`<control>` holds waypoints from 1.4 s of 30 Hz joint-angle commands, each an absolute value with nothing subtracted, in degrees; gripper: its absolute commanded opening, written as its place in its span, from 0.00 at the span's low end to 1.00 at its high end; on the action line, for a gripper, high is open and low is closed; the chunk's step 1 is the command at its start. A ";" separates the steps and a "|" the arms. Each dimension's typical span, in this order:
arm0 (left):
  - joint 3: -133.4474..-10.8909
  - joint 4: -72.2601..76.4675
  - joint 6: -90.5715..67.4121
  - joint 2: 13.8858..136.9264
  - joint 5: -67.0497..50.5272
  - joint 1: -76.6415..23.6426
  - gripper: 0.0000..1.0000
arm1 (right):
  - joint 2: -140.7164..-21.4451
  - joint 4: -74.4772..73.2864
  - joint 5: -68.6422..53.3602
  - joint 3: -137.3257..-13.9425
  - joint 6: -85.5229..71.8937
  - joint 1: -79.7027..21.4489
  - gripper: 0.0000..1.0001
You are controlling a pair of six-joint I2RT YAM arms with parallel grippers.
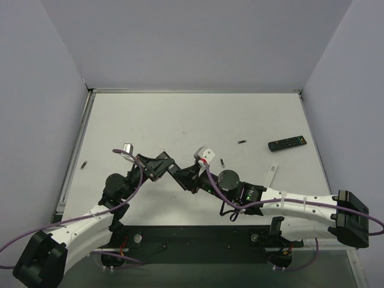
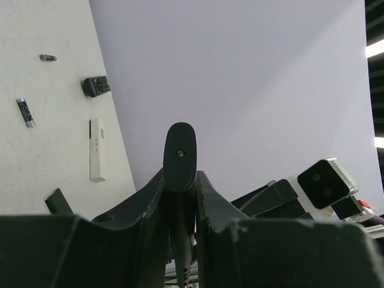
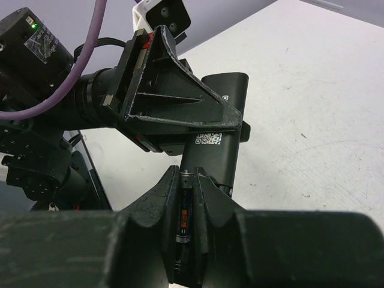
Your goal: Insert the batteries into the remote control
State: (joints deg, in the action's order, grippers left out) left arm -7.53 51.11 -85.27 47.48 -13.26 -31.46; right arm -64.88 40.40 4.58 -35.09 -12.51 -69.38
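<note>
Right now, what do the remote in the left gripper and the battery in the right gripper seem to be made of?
The remote looks like matte black plastic: a dull, even surface carrying a white printed code label. The battery shows a dark printed sleeve with an orange band and bare silvery metal at its end, so probably a metal can under a wrap.

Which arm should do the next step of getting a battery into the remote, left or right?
Right, probably. The right gripper pinches a battery close to the black remote, while the left gripper is clamped on that remote and can only steady it.
</note>
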 commanded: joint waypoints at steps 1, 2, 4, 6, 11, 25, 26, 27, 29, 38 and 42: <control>-8.35 56.43 -86.84 45.44 -10.90 -31.73 0.00 | -63.11 42.10 5.10 -33.14 -13.88 -69.96 0.05; -8.26 56.43 -86.92 45.35 -10.90 -31.73 0.00 | -63.02 41.93 5.36 -32.79 -13.97 -70.05 0.06; -8.26 56.43 -86.92 45.35 -10.81 -31.73 0.00 | -62.23 41.57 6.06 -32.08 -14.41 -70.05 0.07; -8.17 56.43 -87.01 45.26 -10.81 -31.73 0.00 | -61.79 41.40 6.06 -31.82 -14.50 -70.22 0.09; -8.61 56.60 -86.92 45.53 -10.99 -31.73 0.00 | -61.61 40.69 6.24 -32.17 -14.33 -70.22 0.14; -9.14 56.25 -86.05 46.05 -13.09 -31.73 0.00 | -61.26 38.50 7.03 -35.24 -10.64 -70.23 0.34; -9.23 56.08 -85.96 46.32 -13.36 -31.73 0.00 | -61.09 38.15 7.21 -35.42 -10.11 -70.22 0.37; -9.32 56.16 -85.87 46.32 -13.88 -31.73 0.00 | -60.91 37.45 7.38 -36.12 -9.59 -70.22 0.39; -9.40 56.51 -85.87 46.76 -14.41 -31.73 0.00 | -60.29 36.74 7.56 -36.73 -7.92 -70.14 0.44; -10.98 56.17 -83.67 48.07 -17.84 -31.55 0.00 | -56.96 27.79 4.06 -42.70 -2.20 -70.14 0.57; -12.56 56.08 -82.97 49.74 -22.22 -31.03 0.00 | -54.58 16.04 0.71 -48.15 1.92 -69.96 0.59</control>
State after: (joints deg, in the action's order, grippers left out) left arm -8.49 52.10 -84.64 48.56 -17.15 -31.62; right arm -58.26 24.67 4.60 -41.15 -3.03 -70.17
